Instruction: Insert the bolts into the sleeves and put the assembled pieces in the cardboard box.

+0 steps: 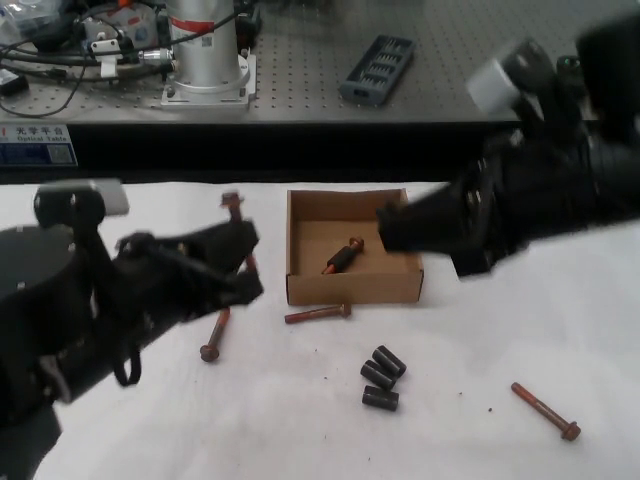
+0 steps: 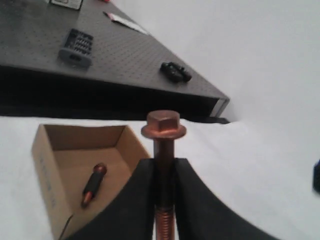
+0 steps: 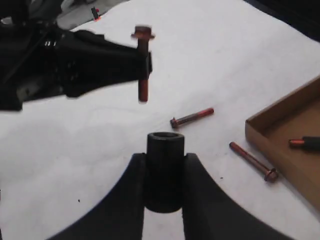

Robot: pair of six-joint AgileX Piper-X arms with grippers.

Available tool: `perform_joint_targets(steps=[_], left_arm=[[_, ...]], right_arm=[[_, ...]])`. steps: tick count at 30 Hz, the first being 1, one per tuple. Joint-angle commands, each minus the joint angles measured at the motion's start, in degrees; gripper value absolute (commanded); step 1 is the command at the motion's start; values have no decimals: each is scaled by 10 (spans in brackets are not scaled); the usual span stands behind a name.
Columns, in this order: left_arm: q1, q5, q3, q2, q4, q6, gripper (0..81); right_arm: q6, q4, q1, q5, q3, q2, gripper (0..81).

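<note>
High view, cardboard box (image 1: 350, 285): an open-topped box of plain brown card is seen on the white cloth (image 1: 470, 330); one assembled piece (image 1: 343, 256), a copper-coloured bolt in a black sleeve, is lodged inside it
High view, loose parts: three copper-coloured loose bolts (image 1: 317, 314) are scattered flat on the cloth; three short black loose sleeves (image 1: 380, 378) are clustered in front of the box
Left wrist view, left gripper (image 2: 163, 167): matt black fingers (image 2: 135, 200) are pressed onto the threaded shank of the held bolt (image 2: 163, 145); the bolt is held upright, its hexagonal flanged head clear of the fingertips; the box (image 2: 47, 165) is seen beyond, the assembled piece (image 2: 93, 184) on its floor
Right wrist view, right gripper (image 3: 165, 159): curved black fingers (image 3: 200, 200) are pinched on the held sleeve (image 3: 165, 170), a dull black cylinder with its open bore turned outward; the held bolt (image 3: 143, 65) is seen beyond it in the other gripper, threaded end toward the sleeve, the two well apart
</note>
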Motion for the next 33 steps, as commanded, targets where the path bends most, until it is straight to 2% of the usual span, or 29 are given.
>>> perform_joint_targets(steps=[1,6,9,22,33], left_arm=[[-1,49,-44,33,-48,-24,6],[-1,95,-74,77,-57,-73,6],[-5,119,-75,89,-79,-114,6],[-66,171,-75,91,-104,-171,6],[-70,176,-75,91,-85,-198,6]], right_arm=[[39,-58,-2,-14,41,-5,29],[108,-208,-2,-14,130,-5,29],[129,-256,-2,-14,160,-5,29],[128,-298,-2,-10,194,1,29],[134,-308,-2,-30,194,1,29]])
